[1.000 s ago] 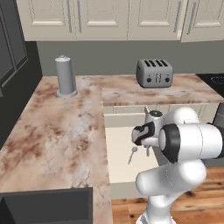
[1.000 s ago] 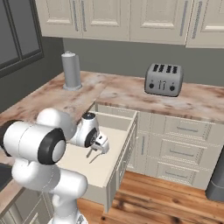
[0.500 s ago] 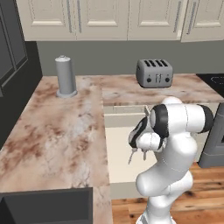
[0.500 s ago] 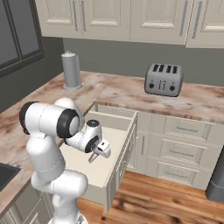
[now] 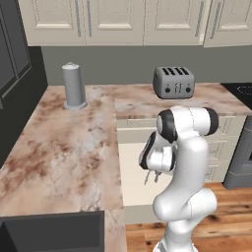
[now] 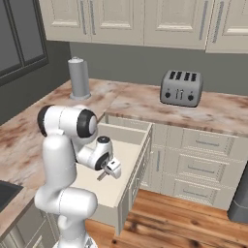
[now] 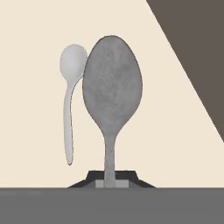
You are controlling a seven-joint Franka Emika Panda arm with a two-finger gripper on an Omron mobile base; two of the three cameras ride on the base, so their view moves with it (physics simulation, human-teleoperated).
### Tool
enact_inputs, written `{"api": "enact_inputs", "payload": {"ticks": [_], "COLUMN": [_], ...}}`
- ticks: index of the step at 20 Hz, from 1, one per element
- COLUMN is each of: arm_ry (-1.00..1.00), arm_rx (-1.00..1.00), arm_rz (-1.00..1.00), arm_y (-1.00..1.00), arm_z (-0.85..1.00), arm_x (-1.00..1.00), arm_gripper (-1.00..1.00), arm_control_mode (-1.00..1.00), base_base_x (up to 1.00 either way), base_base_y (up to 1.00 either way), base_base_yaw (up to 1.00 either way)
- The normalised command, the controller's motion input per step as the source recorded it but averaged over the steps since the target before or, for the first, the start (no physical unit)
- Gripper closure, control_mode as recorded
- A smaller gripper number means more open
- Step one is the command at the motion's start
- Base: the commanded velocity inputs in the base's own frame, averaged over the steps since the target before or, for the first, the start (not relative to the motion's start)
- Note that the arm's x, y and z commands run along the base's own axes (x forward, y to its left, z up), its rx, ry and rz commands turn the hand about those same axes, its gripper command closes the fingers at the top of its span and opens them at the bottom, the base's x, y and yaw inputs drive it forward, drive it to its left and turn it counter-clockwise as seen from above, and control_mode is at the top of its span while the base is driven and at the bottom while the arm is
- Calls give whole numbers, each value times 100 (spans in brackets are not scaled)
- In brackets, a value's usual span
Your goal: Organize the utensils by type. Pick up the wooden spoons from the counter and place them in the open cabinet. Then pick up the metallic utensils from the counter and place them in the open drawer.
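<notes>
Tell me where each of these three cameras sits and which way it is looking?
Left base view: behind the arm's left, looking down at the open drawer; arm at lower right.
Right base view: behind its right, same drawer; arm at lower left. Both share the toaster.
Hand view: on the hand, looking along the claw at its metal spoon, a paler spoon beyond.

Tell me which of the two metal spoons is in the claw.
The darker grey spoon with the big oval bowl: its handle runs into the shut claw. The paler, slimmer spoon lies loose on the drawer floor.

Pale metal spoon (image 7: pixel 70 100) on drawer floor (image 7: pixel 35 144)
</notes>
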Motion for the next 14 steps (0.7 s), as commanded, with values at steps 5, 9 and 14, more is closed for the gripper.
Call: {"api": "enact_inputs", "payload": {"ticks": [5,9,14], "arm_ry": [10,12,14], "arm_rx": [5,2,0], "arm_rz": [-12,-11,-14], "arm_y": [0,0,0], "arm_z": [-29,-29,-42], "arm_x": [43,41,13], "arm_gripper": [100,100,100], "arm_control_mode": [-100,-100,-100], "base_base_x": [0,0,0], "base_base_y": [0,0,0], "base_base_yaw": [0,0,0]}}
